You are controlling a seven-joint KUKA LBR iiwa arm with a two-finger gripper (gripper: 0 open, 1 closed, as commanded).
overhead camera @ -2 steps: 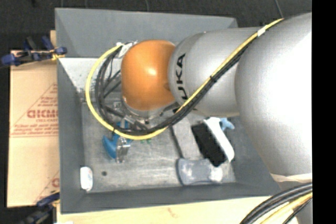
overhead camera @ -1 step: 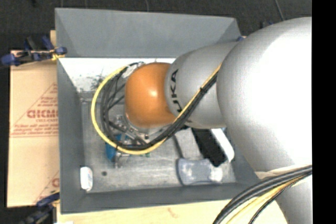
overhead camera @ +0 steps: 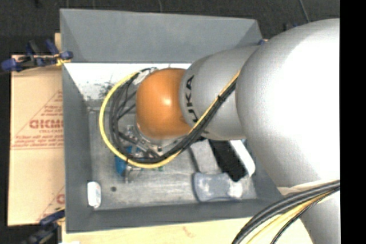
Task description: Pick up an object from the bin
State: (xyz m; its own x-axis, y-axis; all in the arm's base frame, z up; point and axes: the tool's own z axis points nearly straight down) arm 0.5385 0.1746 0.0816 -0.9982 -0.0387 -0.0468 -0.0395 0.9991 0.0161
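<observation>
End effector [overhead camera: 130, 152] under orange cover [overhead camera: 160, 103] — grip state can't tell, over small blue obj [overhead camera: 120, 167], axis unclear, bin [overhead camera: 77, 140] left-centre

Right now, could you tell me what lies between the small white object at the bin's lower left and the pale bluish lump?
In the camera view, only bare scuffed bin floor lies between the white object and the lump.

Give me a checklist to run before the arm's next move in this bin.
1. The arm inside the bin, over its left half: ok.
2. Anything in the claw: cannot tell, it sits under the orange cover.
3. The blue thing close beside the claw: ok.
4. The small white thing in the near-left corner, clear of the arm: ok.
5. The black thing and pale pouch at right, clear of the arm: not ok, partly under it.
</observation>
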